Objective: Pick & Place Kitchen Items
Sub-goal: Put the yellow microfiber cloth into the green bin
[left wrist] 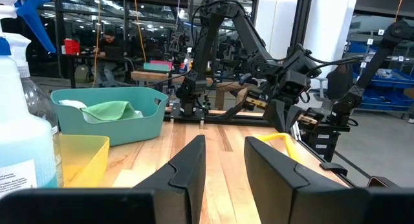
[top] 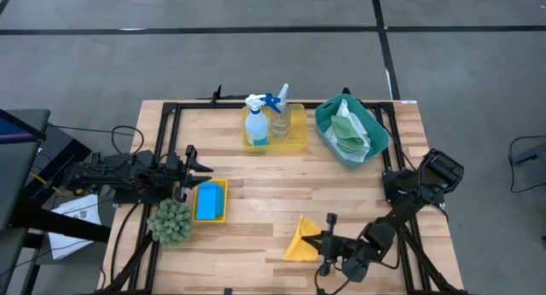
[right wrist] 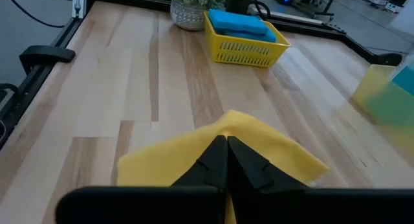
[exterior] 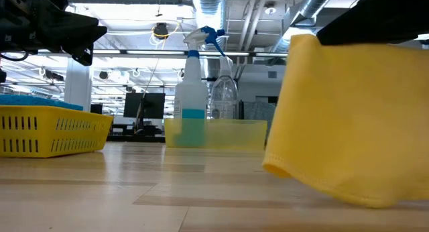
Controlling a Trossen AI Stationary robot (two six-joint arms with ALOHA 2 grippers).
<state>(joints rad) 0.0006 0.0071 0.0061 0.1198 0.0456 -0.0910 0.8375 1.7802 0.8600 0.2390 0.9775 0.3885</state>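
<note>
My left gripper waits at the table's left edge, fingers slightly apart, holding nothing, just beside the tray with the blue sponges. Farther right at the near edge, my right gripper is clamped tight on the yellow cloth, which hangs onto the table.

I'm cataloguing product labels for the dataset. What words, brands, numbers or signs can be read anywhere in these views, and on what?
None can be read.
Spray bottle: dark print on the white label at its base, too small and cut off to read in the left wrist view.
Papers beside the table: a printed sheet with a dark mark, too small to read.
Yellow cloth, trays, bin: no text visible.
</note>
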